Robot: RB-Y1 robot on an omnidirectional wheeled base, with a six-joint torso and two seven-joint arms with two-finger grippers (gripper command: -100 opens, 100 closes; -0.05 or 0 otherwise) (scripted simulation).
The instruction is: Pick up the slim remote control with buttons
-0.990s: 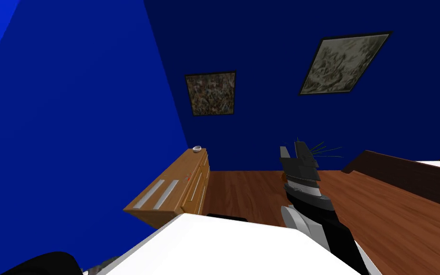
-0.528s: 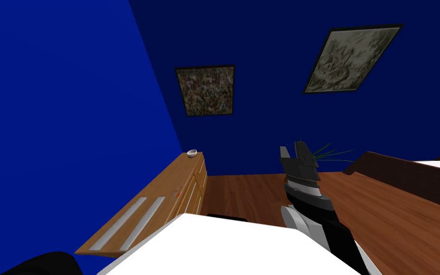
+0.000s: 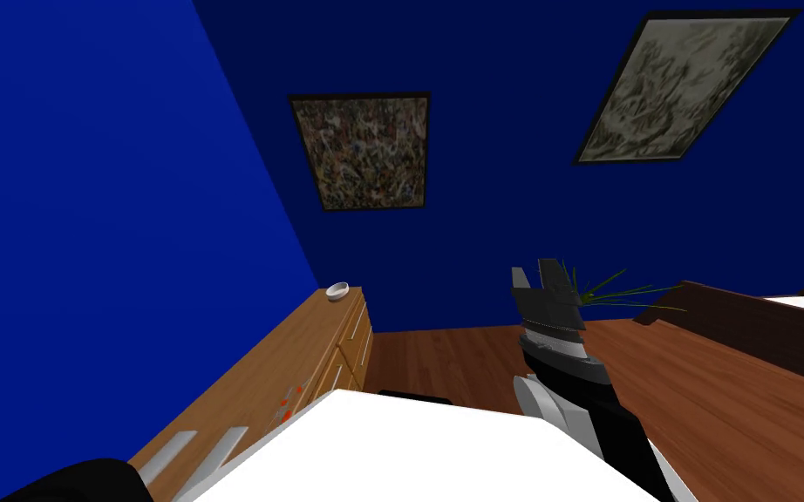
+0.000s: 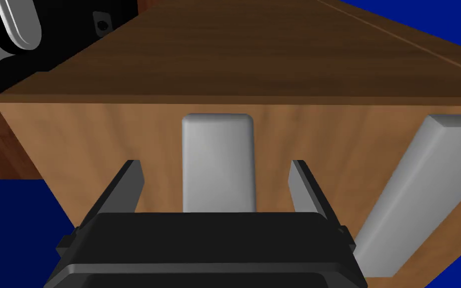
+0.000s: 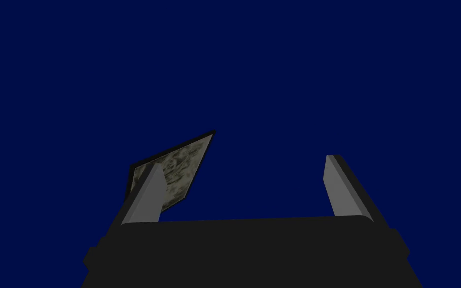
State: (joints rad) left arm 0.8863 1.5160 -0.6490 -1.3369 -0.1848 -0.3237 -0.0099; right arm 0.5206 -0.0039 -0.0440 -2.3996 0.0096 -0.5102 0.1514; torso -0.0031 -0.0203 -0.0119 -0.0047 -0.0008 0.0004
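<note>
Hovering over the dresser at the head view's lower left, left gripper standing open, grey remote lying between its fingers (a second slab beside it), right gripper open too, raised mid-frame.

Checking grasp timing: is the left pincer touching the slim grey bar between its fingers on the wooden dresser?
Apart. Left wrist view: the open left pincer straddles the slim grey bar, bare wooden dresser beside each finger.

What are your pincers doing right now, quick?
Left pincer: open, empty, aimed at a flat grey bar.
Right pincer: open, empty.
</note>
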